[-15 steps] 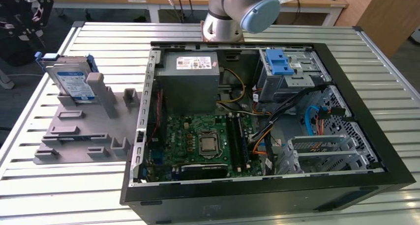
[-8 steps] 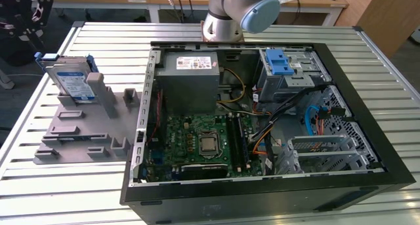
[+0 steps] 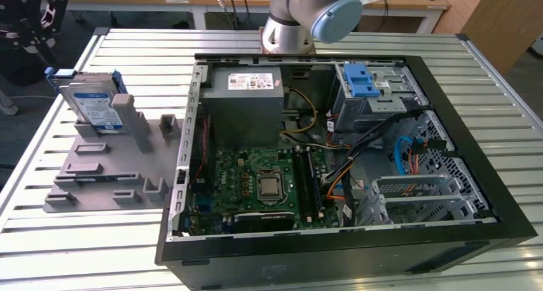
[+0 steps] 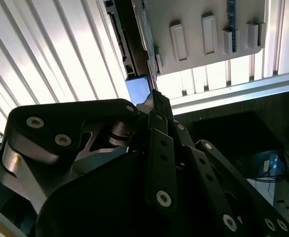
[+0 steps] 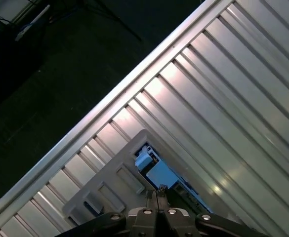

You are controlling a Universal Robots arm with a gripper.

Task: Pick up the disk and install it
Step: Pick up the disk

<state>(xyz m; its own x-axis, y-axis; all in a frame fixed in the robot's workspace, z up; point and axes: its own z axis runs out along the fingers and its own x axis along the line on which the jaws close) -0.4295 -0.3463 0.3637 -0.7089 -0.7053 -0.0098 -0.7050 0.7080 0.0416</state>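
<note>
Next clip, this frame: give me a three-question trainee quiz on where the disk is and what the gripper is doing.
1. True or false: the disk already lies inside the computer case.
2. What holds the disk upright? A) the grey fixture beside the case; B) the blue drive bay; C) nothing, it lies flat on the table.
3. Fill in: in the first wrist view the gripper points towards the disk with its fingers ___ (open or shut).
Key: 1 false; 2 A; 3 shut.
</note>
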